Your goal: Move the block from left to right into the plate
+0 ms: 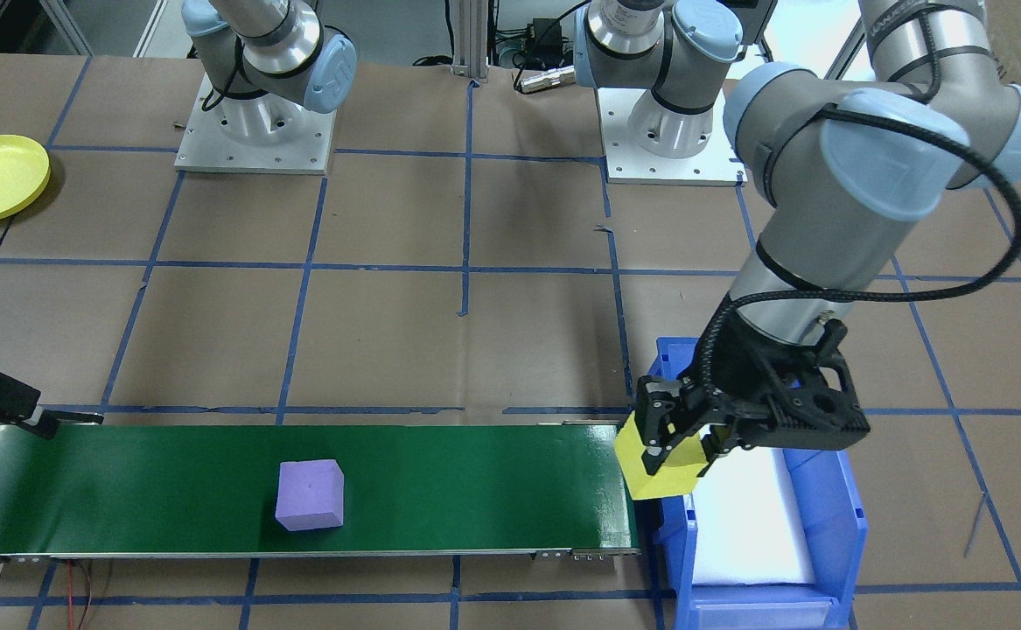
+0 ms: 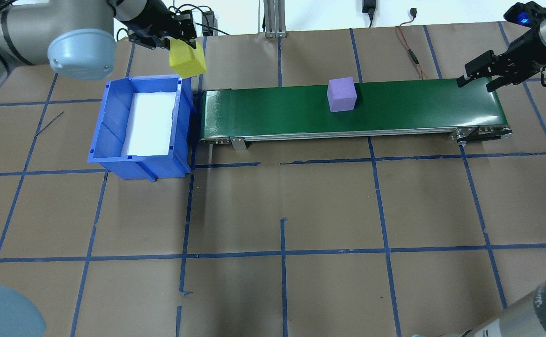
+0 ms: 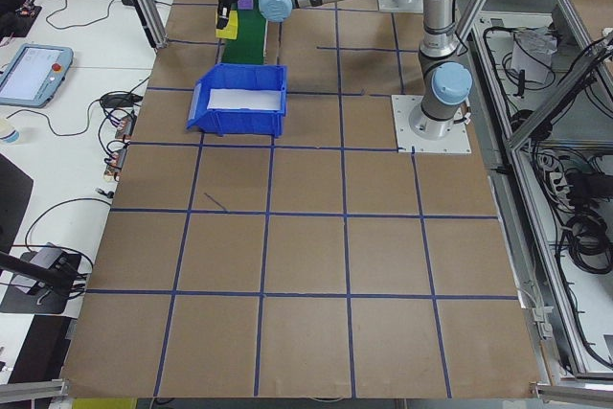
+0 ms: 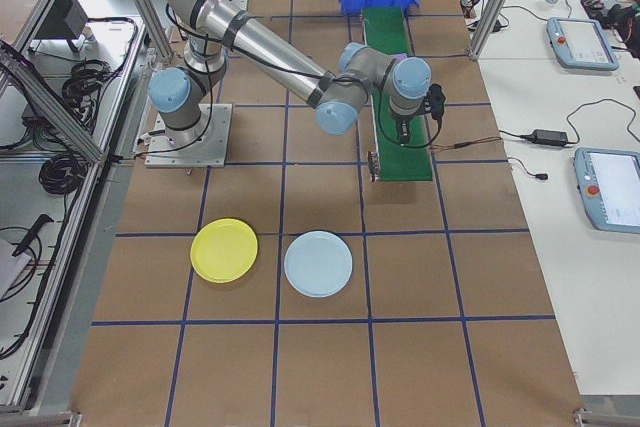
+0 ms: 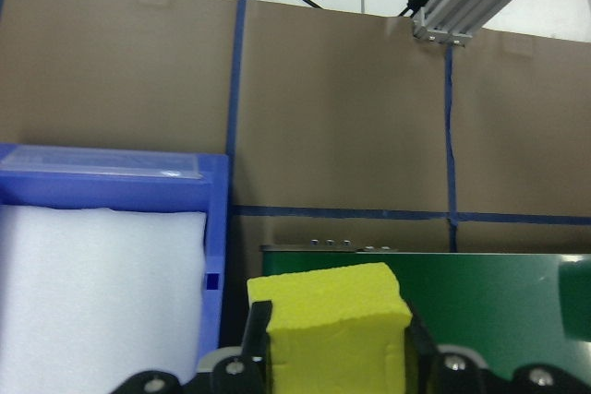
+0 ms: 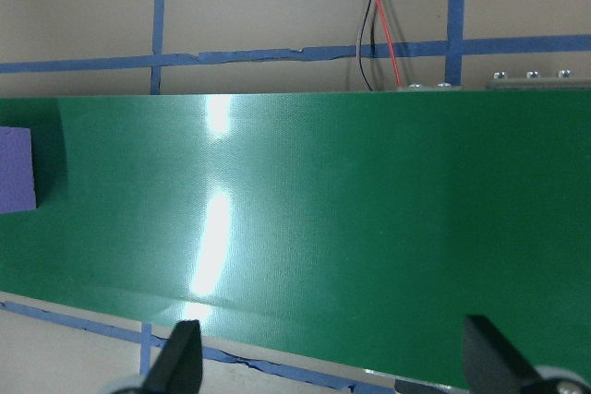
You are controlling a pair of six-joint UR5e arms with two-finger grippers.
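- The left gripper (image 1: 681, 446) has its jaws clamped on a yellow block (image 1: 663, 465), one finger on each side, and holds it in the air.
- Just below the jaws lie the near end of the green belt (image 2: 347, 114) and the corner of the blue bin (image 2: 113, 140); the bin's white foam pad (image 5: 92, 292) sits beside the jaws, on the side away from the belt.
- Farther along the belt from those jaws, about midway, a purple block (image 2: 342, 94) rests on the green surface.
- The right gripper (image 2: 481, 77) hangs over the belt's far end with its jaws apart and nothing between them; the purple block is well off to their side.
- Well away from both sets of jaws, a yellow plate (image 4: 224, 250) and a light blue plate (image 4: 318, 263) lie side by side on the table (image 2: 282, 281).
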